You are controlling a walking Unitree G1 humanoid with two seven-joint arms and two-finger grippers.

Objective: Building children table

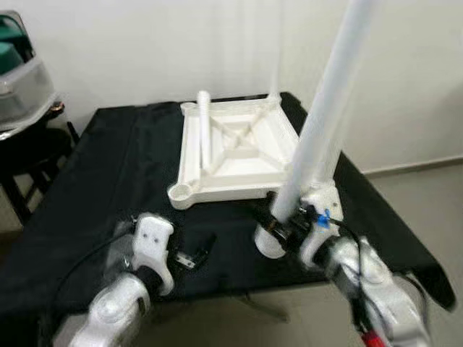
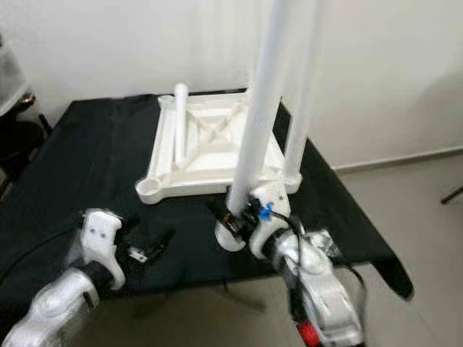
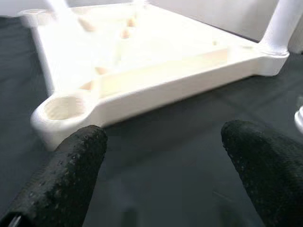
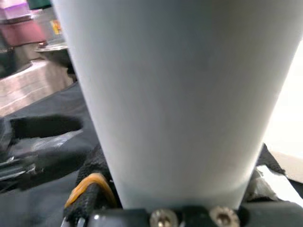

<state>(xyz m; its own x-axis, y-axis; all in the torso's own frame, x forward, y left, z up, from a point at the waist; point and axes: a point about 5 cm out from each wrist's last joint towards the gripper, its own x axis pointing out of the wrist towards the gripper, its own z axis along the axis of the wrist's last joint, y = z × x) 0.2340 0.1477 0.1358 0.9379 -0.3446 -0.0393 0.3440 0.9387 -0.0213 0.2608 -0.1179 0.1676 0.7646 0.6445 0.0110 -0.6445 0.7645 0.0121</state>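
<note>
The right gripper (image 1: 283,230) is seen at the near right of a black-covered table (image 1: 108,181), its black fingers clamped around the lower part of a long white table leg (image 1: 325,108). The leg is held nearly upright, tilted slightly, with its flared foot (image 1: 269,242) just in front of the near right corner of the white tabletop (image 1: 239,155). In the right wrist view, the leg (image 4: 175,94) is seen very close, pressed between the fingers.

The left gripper (image 1: 194,254) is held low over the cloth at the near left, its two black fingers (image 3: 71,175) spread apart with nothing between them. In the left wrist view, the fingers are pointed toward the tabletop's near left corner, where an empty round socket (image 3: 64,108) is seen.

The tabletop is laid upside down in the middle of the table, its ribbed underside facing up. One leg (image 1: 205,130) is seen leaning across the left part of the tabletop. Another upright leg (image 2: 296,108) is fitted at the near right corner, and a faint, blurred one (image 1: 275,65) is seen at the far right corner.

A clear plastic bin (image 1: 22,87) is seen at the far left.
</note>
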